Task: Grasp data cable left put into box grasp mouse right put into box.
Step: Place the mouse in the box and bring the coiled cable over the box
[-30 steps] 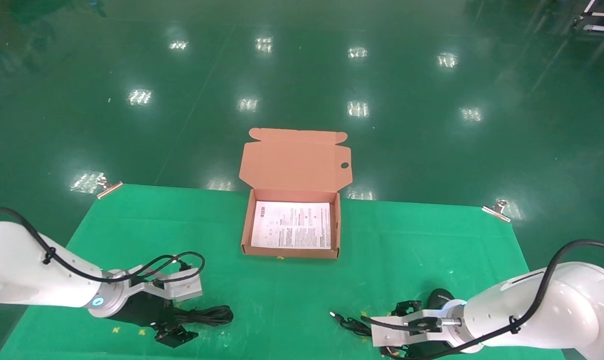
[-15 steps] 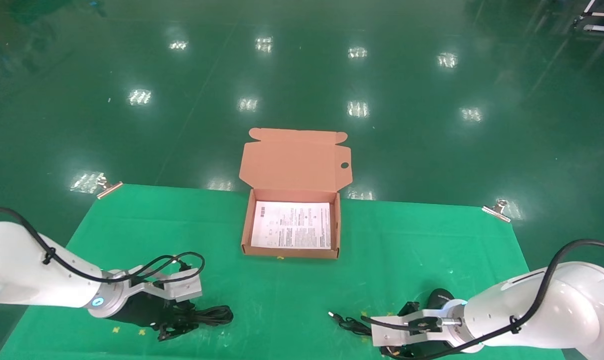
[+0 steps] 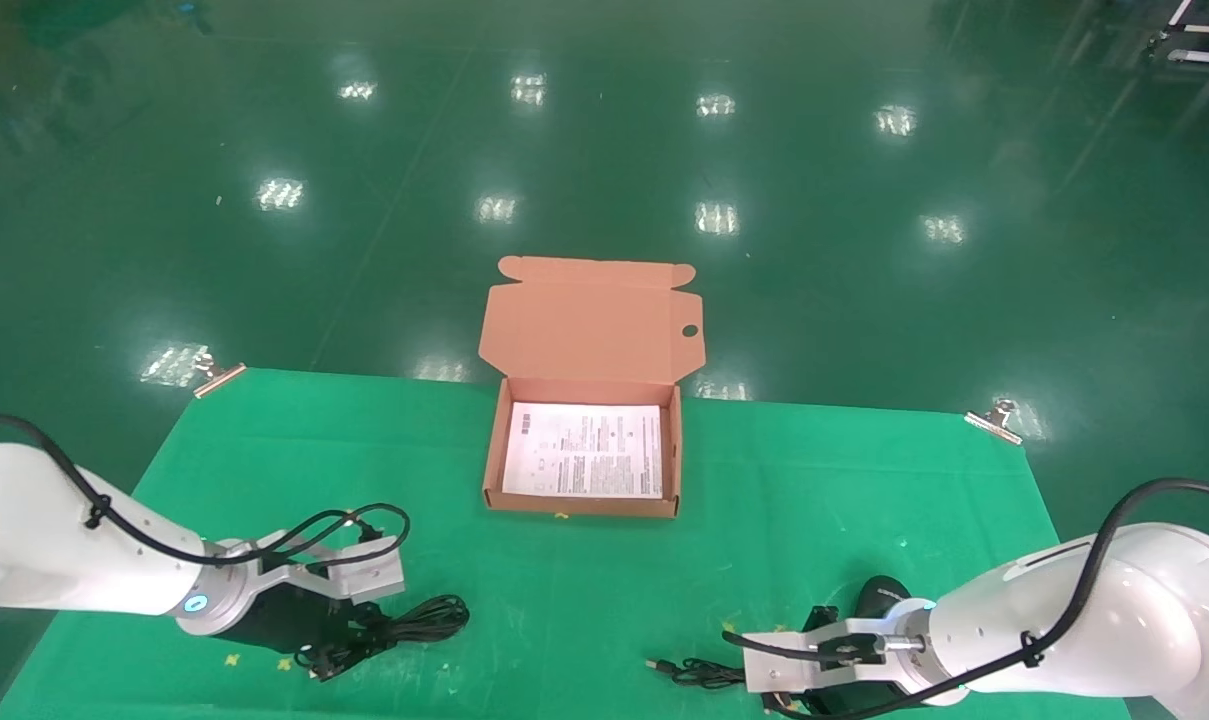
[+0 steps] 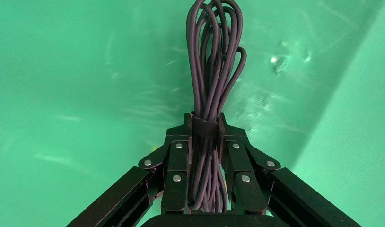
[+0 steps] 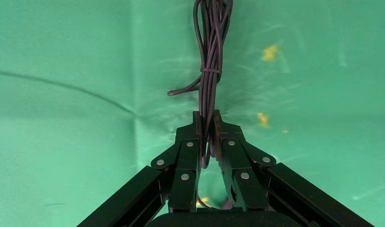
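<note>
The data cable [image 3: 429, 615], a black looped bundle, is held by my left gripper [image 3: 344, 648] at the front left of the green cloth. In the left wrist view my left gripper [image 4: 205, 124] is shut on the bundle at its strap, and the loops [image 4: 212, 56] stick out past the fingertips. My right gripper [image 3: 776, 700] is at the front right. It is shut on the mouse's thin cord [image 5: 209, 56], as the right wrist view [image 5: 207, 123] shows. The black mouse [image 3: 879, 595] shows partly behind the right wrist. The open box [image 3: 584, 505] stands at mid table with a white sheet inside.
The box lid [image 3: 589, 320] stands open toward the far side. The cord's USB plug [image 3: 654, 663] lies near the front edge. Metal clips [image 3: 219, 378] [image 3: 994, 420] hold the cloth at the far corners.
My left gripper has closed on the data cable, and its loops now tilt up a little. The mouse's cord and USB plug have slid toward the front edge.
</note>
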